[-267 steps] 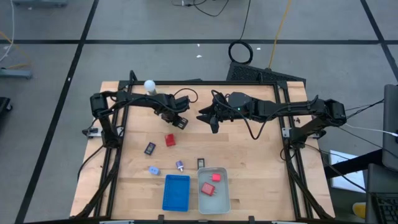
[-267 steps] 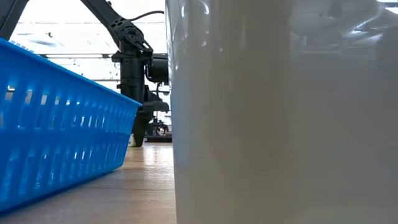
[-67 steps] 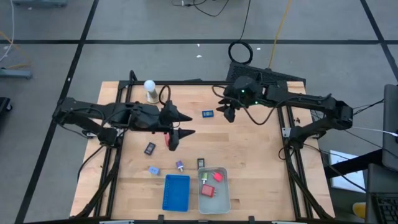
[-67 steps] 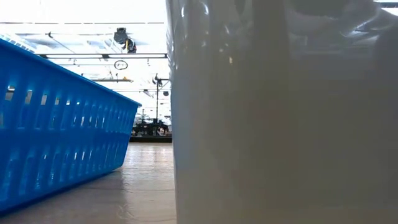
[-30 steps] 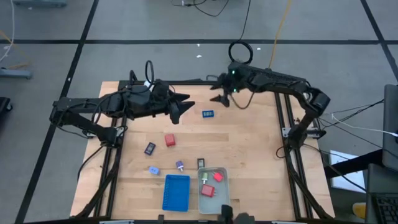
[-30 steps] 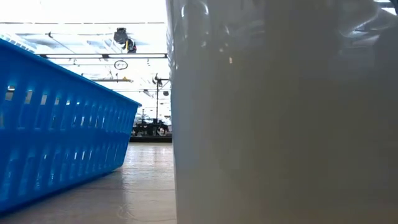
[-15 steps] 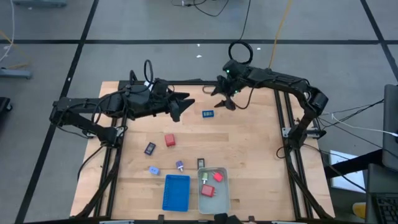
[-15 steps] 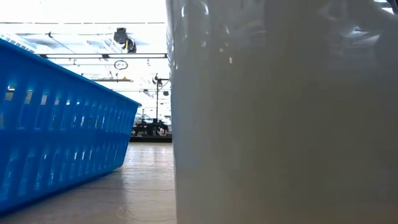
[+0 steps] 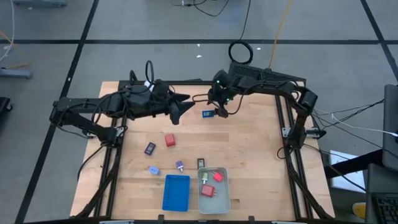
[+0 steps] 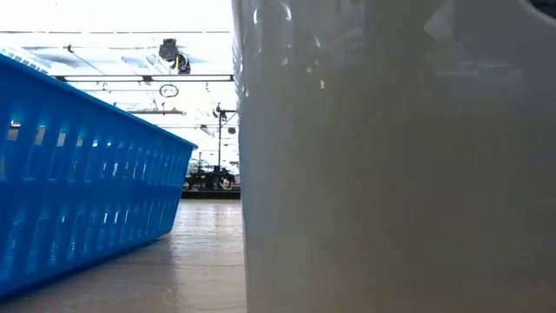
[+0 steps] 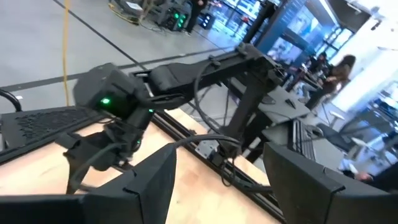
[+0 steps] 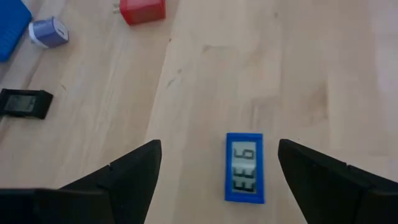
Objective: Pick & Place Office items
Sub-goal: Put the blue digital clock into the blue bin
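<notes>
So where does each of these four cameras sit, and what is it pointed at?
High view: overhead, looking down on table and both arms.
Low view: at tabletop height, between blue tray and pale tray; no arm shows.
Left wrist: past its open claw toward the right arm.
Right wrist: open claw over the blue counter, also seen from overhead.

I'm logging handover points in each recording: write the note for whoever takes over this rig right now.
Right gripper: open, empty, hanging over the small blue counter at the table's far side, which lies between its fingers in the wrist view.
Left gripper: open, empty, raised at the far left; waiting.
Done: two red items lie in the grey tray.
Left: the blue counter; on the wood, a red block, a black item, a light blue item, a purple-topped item and a black item by the grey tray. The blue tray looks empty.
</notes>
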